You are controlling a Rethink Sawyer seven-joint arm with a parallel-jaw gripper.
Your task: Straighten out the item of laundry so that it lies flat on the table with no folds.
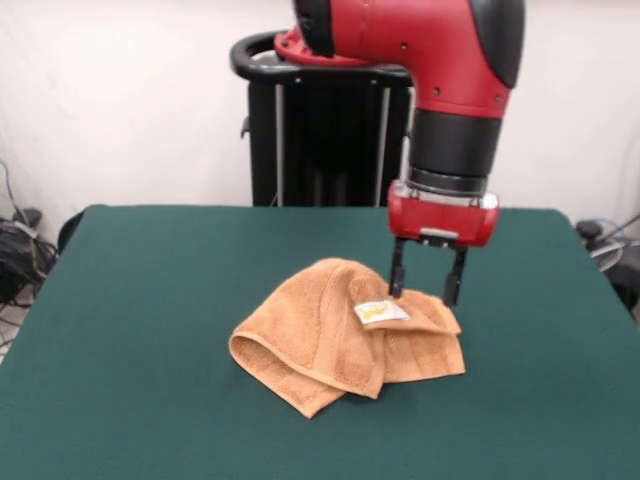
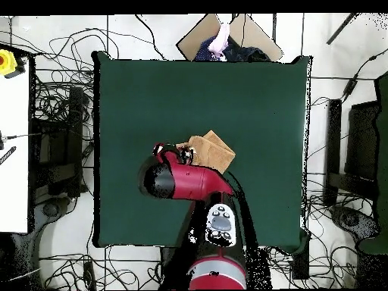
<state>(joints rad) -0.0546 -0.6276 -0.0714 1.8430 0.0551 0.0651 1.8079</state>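
Two black fingers of my gripper (image 1: pixel 427 281) hang spread apart over the far right part of the towel (image 1: pixel 340 340), and I cannot tell from the front view whether their tips touch the cloth; nothing is clamped between them. Just below and left of the fingers in that view, a small white-yellow tag (image 1: pixel 381 312) lies face up on the towel's upper layer. I see the orange-tan towel crumpled and folded over itself, a rounded fold bulging at its left and a point of cloth reaching toward the near edge of the table (image 1: pixel 130 330). It sits near the middle of the dark green top, with bare felt on all sides. From overhead, my red and black arm (image 2: pixel 189 182) covers part of the towel (image 2: pixel 216 151), and only a tan corner of cloth shows beside it; the gripper itself is hidden there under the arm. At the table's (image 2: pixel 151 91) far edge in the overhead view, a pink and dark blue bundle of cloth lies on a sheet of cardboard (image 2: pixel 204 34).
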